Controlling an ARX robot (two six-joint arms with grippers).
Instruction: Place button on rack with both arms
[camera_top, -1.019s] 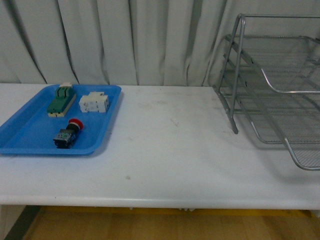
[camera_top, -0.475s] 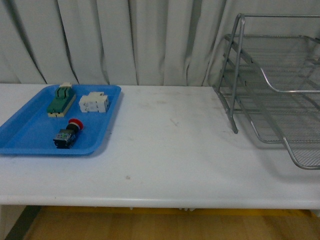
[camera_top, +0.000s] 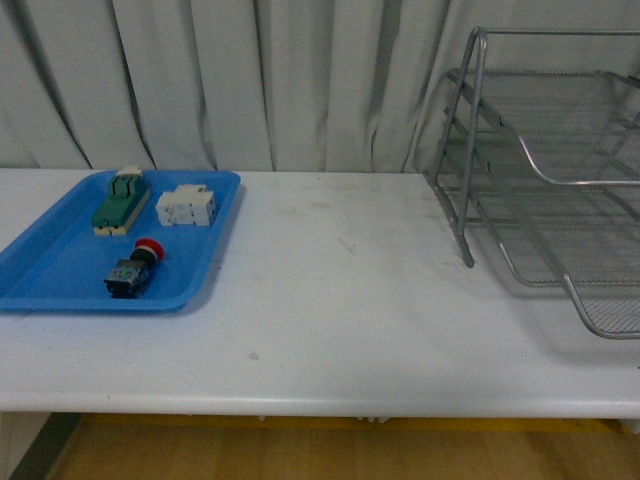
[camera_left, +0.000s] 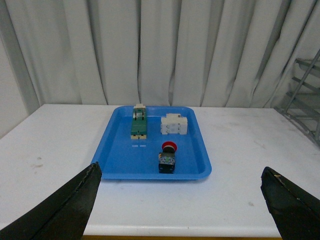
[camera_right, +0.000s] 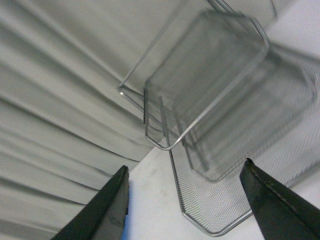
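Left jaws spread wide, one dark tip at each side of the left wrist view, clamped on nothing. Ahead of them and well apart, a small push-button switch with a round red cap and a dark blocky body (camera_left: 167, 157), lying on its side in a flat blue plastic tray (camera_left: 125, 160), close to the tray's near rim, red cap turned toward the far side. Deeper in the same tray, a green-and-cream block (camera_left: 139, 122) and just beside it a white block (camera_left: 174, 124), both apart from the button.

Right jaws likewise parted, gripping nothing, facing a large silver three-tier wire-mesh rack with a tubular frame (camera_right: 220, 75), blurred in the right wrist view.

From the front: blue tray (camera_top: 40, 270) on the left part of a white table (camera_top: 340, 320), with the button (camera_top: 134, 268) in its near half, not yet on the rack. Rack (camera_top: 476, 150) standing at the right end of the table, well apart from the tray, bare tabletop between the two. Behind everything, a pale pleated curtain (camera_top: 250, 80).
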